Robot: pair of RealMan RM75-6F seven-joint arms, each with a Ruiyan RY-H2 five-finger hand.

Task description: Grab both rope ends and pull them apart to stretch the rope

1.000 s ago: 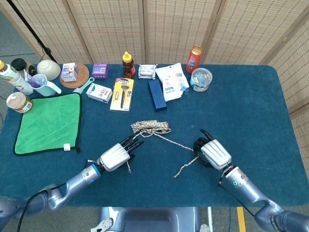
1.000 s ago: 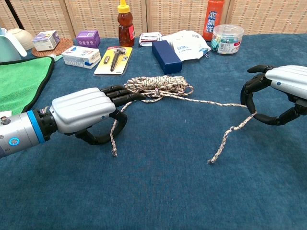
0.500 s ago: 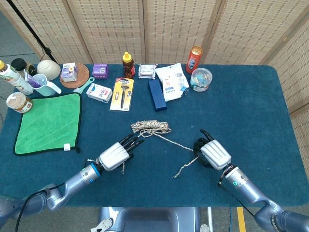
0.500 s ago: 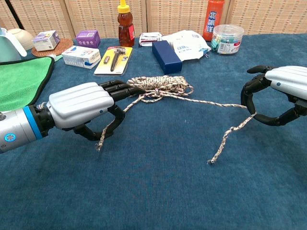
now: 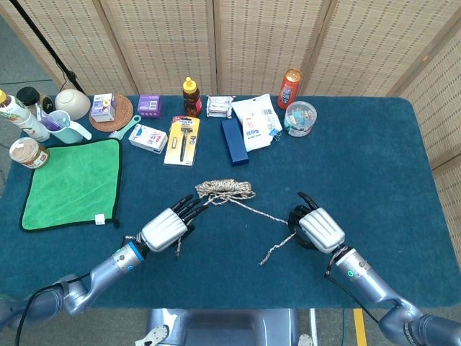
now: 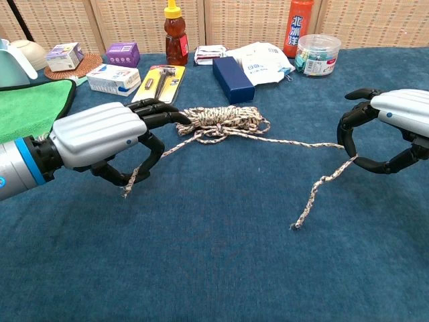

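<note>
The speckled rope lies in a loose coil at the table's middle. One strand runs left from the coil into my left hand, whose curled fingers hold it; a short tail hangs below the hand. The other strand crosses the table to my right hand, which curls around it where the rope kinks. From there the free tail trails back toward the front and lies on the table.
Along the back stand a honey bottle, a razor pack, a dark blue box, white packets, an orange can and a clear tub. A green cloth lies at the left.
My left hand has moved slightly up with its rope end. The right hand has stayed in place.
</note>
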